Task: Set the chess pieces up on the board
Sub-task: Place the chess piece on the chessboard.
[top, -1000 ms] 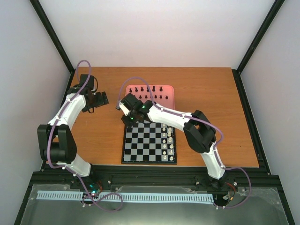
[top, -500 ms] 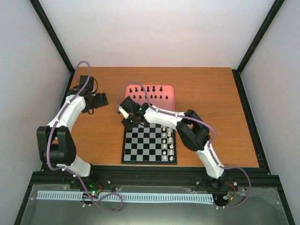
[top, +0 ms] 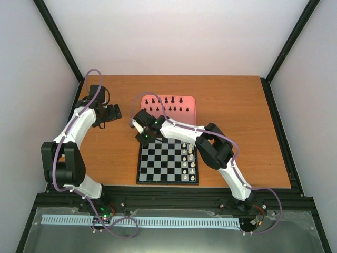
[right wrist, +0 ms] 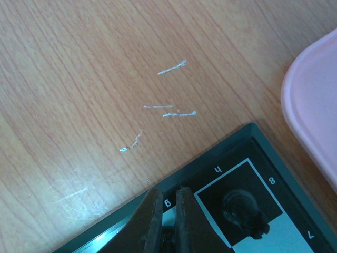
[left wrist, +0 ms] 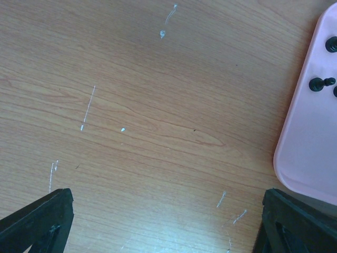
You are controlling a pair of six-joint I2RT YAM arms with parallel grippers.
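The board point(top: 164, 164) lies at the table's near middle. Several black chess pieces point(top: 163, 105) stand on the pink tray point(top: 190, 115) behind it. My right gripper point(top: 142, 138) hangs over the board's far left corner, shut on a tiny black piece point(right wrist: 169, 245) that shows dark between its fingers point(right wrist: 152, 216). In the right wrist view the gripper point(right wrist: 168, 192) is above the board's dark border point(right wrist: 226, 150), and another black piece point(right wrist: 242, 213) stands on the corner square beside it. My left gripper point(top: 115, 112) is open over bare wood, left of the tray point(left wrist: 310, 142).
White pieces point(top: 188, 161) fill two columns on the board's right side. Two black pieces point(left wrist: 320, 83) on the tray's edge show in the left wrist view. The tray's rim point(right wrist: 316, 100) lies close to the board's corner. Scratched wood surrounds the board.
My right gripper has come down a little, toward the board's far left corner, still shut. The left arm has not moved.
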